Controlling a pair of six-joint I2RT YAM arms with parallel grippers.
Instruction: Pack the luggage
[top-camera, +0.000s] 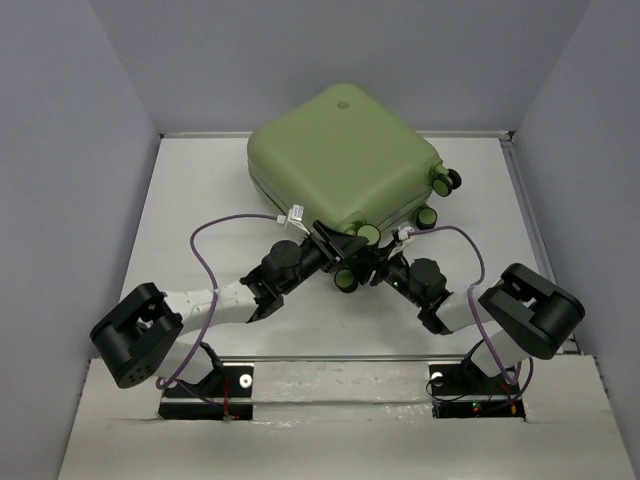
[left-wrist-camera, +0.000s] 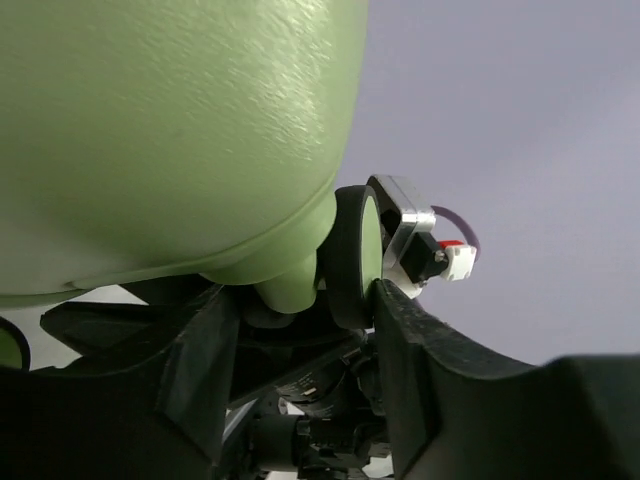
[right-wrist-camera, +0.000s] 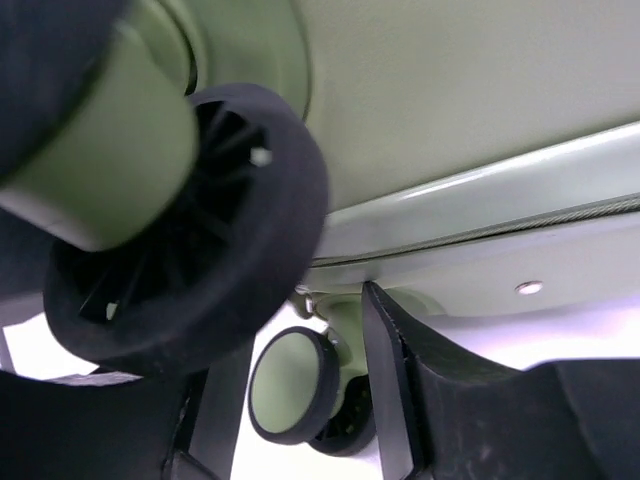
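Note:
The luggage (top-camera: 340, 160) is a closed pale sage-green hard-shell suitcase lying at the back centre of the table, with its wheeled end towards me and raised. My left gripper (top-camera: 330, 243) reaches under that end. In the left wrist view (left-wrist-camera: 305, 300) its fingers straddle a black wheel (left-wrist-camera: 352, 255) and its green stem below the shell (left-wrist-camera: 170, 130). My right gripper (top-camera: 378, 262) is beside it. In the right wrist view (right-wrist-camera: 295, 340) a small green-hubbed wheel (right-wrist-camera: 292, 385) shows beyond its fingers, and a larger wheel (right-wrist-camera: 200, 250) looms close.
The white table (top-camera: 200, 220) is enclosed by grey walls on three sides. Two more wheels (top-camera: 447, 181) stick out at the suitcase's right corner. A raised ledge (top-camera: 330, 385) carries both arm bases at the near edge.

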